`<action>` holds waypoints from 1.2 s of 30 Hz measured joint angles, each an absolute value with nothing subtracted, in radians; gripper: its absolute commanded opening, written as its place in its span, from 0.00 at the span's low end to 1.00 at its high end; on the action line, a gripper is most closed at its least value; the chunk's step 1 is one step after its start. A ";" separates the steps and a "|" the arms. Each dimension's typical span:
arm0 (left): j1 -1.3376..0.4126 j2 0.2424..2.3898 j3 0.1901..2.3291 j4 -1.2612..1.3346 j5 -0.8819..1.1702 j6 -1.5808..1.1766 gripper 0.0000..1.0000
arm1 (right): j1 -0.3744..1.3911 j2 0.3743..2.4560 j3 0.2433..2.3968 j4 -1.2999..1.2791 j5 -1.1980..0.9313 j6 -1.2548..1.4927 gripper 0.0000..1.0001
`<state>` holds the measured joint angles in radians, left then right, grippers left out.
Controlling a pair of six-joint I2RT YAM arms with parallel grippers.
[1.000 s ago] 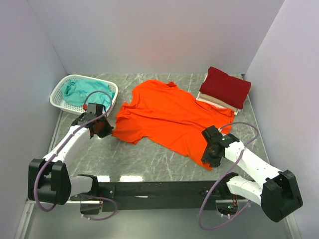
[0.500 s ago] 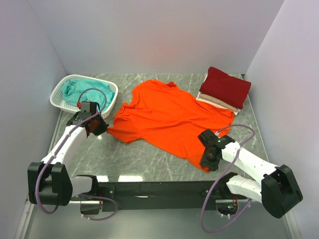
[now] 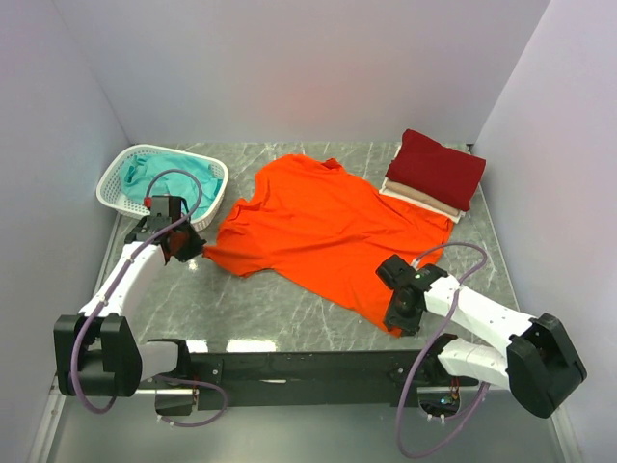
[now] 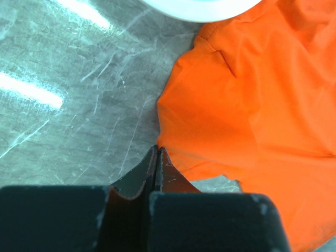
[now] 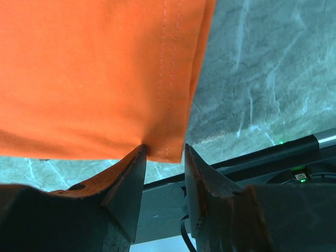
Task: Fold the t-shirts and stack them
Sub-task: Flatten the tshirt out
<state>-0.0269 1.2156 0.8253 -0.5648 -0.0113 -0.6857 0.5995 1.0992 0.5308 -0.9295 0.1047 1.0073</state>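
The orange t-shirt (image 3: 328, 227) lies spread flat mid-table. My left gripper (image 3: 193, 246) is shut on the tip of its left sleeve, and in the left wrist view the jaws (image 4: 157, 149) meet at the edge of the orange cloth (image 4: 252, 94). My right gripper (image 3: 398, 313) is at the shirt's near right hem corner. In the right wrist view it stands open (image 5: 164, 149), with the stitched corner of the orange cloth (image 5: 94, 73) between the fingertips. A folded dark red t-shirt (image 3: 436, 169) rests on a folded cream one (image 3: 413, 198) at the back right. The teal t-shirt (image 3: 169, 178) lies in the basket.
The white lattice basket (image 3: 114, 183) stands at the back left, and its rim (image 4: 199, 8) shows just beyond the sleeve. A black rail (image 3: 308, 365) runs along the near table edge, close under the right gripper. Grey walls close in three sides.
My left gripper has drawn the sleeve to the left, toward the basket. The right gripper has shifted slightly nearer along the hem, and the whole orange shirt has slid slightly left.
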 measured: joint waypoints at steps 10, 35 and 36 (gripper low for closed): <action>-0.019 1.224 0.825 -0.562 0.012 -0.672 0.01 | 0.624 1.082 0.531 -0.951 0.102 1.044 0.41; -0.010 1.224 0.825 -0.561 0.041 -0.667 0.01 | 0.639 1.141 0.540 -0.942 0.085 1.025 0.00; -0.010 1.224 0.825 -0.563 0.041 -0.667 0.01 | 0.639 1.144 0.551 -0.955 0.084 1.017 0.00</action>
<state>-0.0097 1.2240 0.8253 -0.5632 0.0410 -0.6674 0.6392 1.1442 0.5514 -0.9554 0.0841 1.0172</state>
